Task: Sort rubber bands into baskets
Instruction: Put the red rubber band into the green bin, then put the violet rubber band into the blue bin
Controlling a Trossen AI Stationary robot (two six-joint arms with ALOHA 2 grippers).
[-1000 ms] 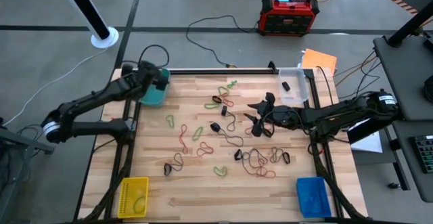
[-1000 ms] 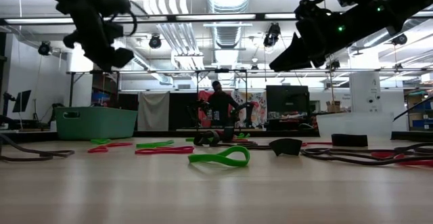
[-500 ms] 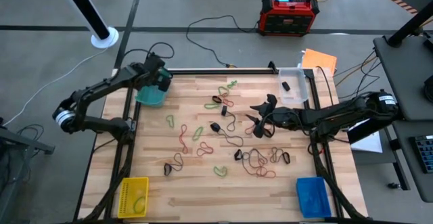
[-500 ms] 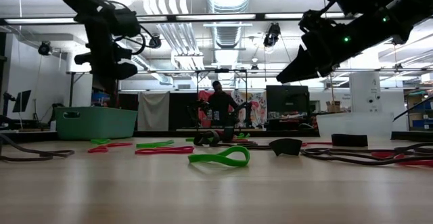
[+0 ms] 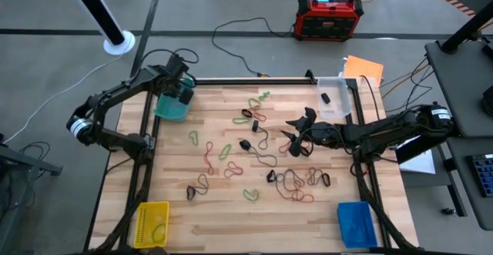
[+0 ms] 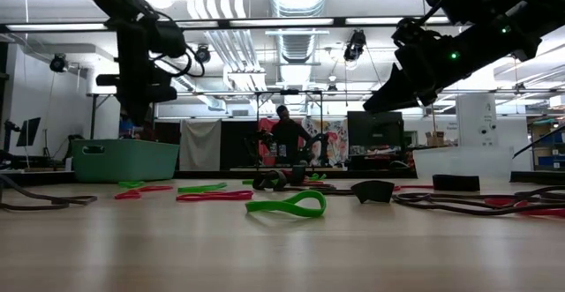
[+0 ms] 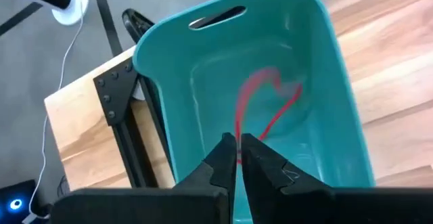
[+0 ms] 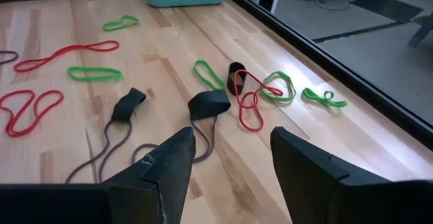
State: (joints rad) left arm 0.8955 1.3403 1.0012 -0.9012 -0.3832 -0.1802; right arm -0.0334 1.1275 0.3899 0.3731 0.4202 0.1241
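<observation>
The left gripper (image 7: 238, 158) hangs over the teal basket (image 7: 169, 102) at the table's far left corner, fingertips nearly together and pinching a red rubber band (image 7: 260, 109), which hangs from them into the basket. The right gripper (image 8: 232, 158) hovers above the table's middle right, jaws partly open and empty, over a wide black band (image 8: 208, 103) and, near it, red and green bands (image 8: 260, 88). More loose bands (image 5: 254, 159) scatter across the wooden table (image 5: 216, 216). A yellow basket (image 5: 151, 224), seemingly holding a green band, and a blue basket (image 5: 356, 224) sit at the near corners, and a clear basket (image 5: 336, 97) at the far right.
</observation>
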